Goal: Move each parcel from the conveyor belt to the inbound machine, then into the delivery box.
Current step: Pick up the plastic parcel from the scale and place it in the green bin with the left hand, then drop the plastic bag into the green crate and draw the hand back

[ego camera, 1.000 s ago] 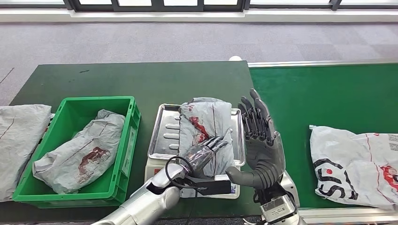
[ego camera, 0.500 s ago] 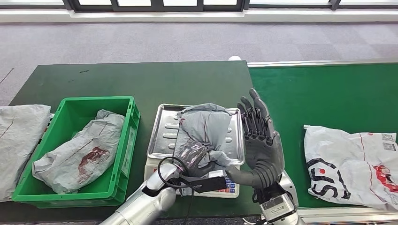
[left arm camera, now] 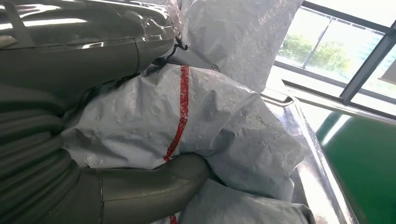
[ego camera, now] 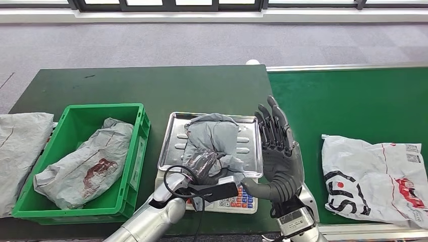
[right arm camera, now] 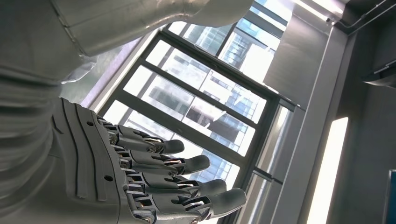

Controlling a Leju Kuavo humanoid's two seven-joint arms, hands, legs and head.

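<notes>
A crumpled grey parcel with red print lies on the steel tray of the inbound scale. My left hand grips its near end, with the thumb pressed under the bunched plastic. Beside the tray's right edge my right hand stands upright with its fingers straight and apart, holding nothing. A white parcel with black and red print lies on the green conveyor belt to the right. A grey parcel rests inside the green delivery box.
Another grey parcel lies on the dark green table left of the box. The scale's keypad faces me at the table's near edge. Grey carpet and a window wall lie beyond the table.
My left hand has closed on the grey parcel and bunched it toward the tray's left. The white parcel on the belt has slid left, nearer the scale. My right hand has not moved.
</notes>
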